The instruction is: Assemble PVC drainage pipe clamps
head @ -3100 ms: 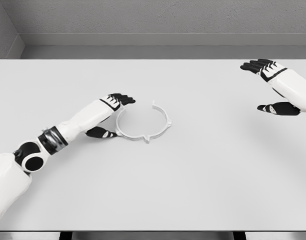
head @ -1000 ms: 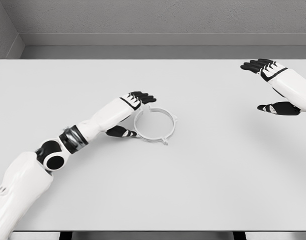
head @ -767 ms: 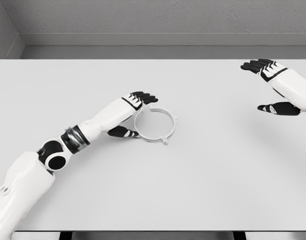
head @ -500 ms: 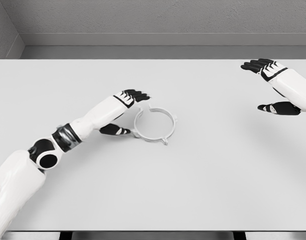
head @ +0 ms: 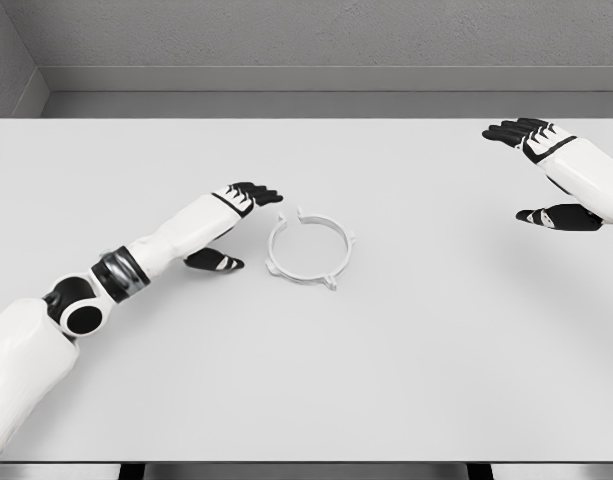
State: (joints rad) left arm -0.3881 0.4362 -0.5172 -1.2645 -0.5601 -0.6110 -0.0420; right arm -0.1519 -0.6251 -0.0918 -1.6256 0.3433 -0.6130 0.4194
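A white ring-shaped pipe clamp (head: 309, 250) lies flat near the middle of the white table (head: 386, 370), with small tabs on its rim and a gap at its far side. My left hand (head: 232, 225) hovers just left of the ring, apart from it, fingers spread and holding nothing. My right hand (head: 543, 170) is far off at the table's right edge, fingers extended and thumb apart, nothing in it.
A grey wall runs behind the table's far edge. The table's front edge lies at the bottom of the view.
My left hand pushed the clamp to the right earlier, then drew back to the left, leaving the ring where it lies. The right hand has not moved.
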